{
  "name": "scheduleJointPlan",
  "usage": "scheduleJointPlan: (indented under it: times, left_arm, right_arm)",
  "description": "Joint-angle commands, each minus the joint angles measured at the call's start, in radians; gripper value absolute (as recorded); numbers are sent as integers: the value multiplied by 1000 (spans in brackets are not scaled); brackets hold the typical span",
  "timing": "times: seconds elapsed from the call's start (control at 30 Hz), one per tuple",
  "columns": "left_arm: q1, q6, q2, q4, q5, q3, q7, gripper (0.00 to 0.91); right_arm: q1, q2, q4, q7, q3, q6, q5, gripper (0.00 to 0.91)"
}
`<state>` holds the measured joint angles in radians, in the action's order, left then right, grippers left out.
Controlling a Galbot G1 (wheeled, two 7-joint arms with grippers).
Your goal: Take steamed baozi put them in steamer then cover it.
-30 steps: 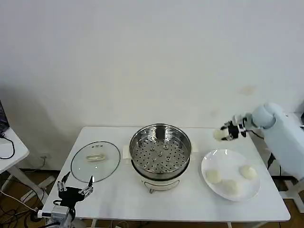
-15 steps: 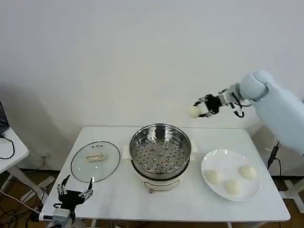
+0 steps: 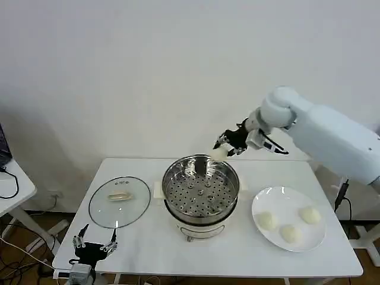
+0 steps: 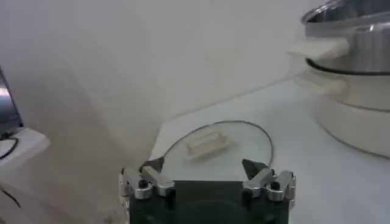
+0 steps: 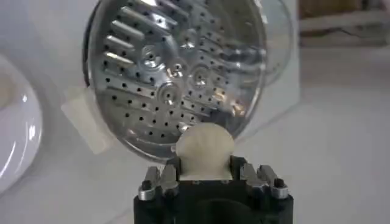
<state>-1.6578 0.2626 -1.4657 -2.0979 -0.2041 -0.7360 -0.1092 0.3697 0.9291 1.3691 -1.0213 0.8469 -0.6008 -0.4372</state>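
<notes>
right gripper [image 3: 221, 151] moved from above table's right side to back rim of shiny steel steamer pot [image 3: 200, 190], jaws clamped on round cream-white bun [image 3: 217, 154]. three buns remain on white plate [image 3: 268, 206]. left gripper [image 3: 94, 243] parked low, jaws wide, near glass lid [image 3: 119, 201].

Right gripper [image 5: 204, 173] fingers hide the held baozi's [image 5: 205, 149] lower half

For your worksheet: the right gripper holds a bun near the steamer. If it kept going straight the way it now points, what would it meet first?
Most likely the steamer's perforated tray: in the wrist view, the right gripper, shut on a baozi, points into the steamer. Depth is unclear, so the far rim is possible.
</notes>
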Motion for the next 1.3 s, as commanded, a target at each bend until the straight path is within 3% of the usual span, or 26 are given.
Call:
scheduleJointPlan:
  times: [0.03,0.83,1.3]
  left_arm:
    - [2,1,-1,-18,0,-3,-4,907]
    - [-14,3,-5,-85,18,-34,-11,907]
    - [-6,5,-8,-73,21,-37,-13,907]
  right_arm:
    - [-9,137,-85,24,27,-73,-185,534]
    - [-105,297,-350,52,20,-71,-183,534]
    - [-125,303,-317,66,19,-69,-130,534]
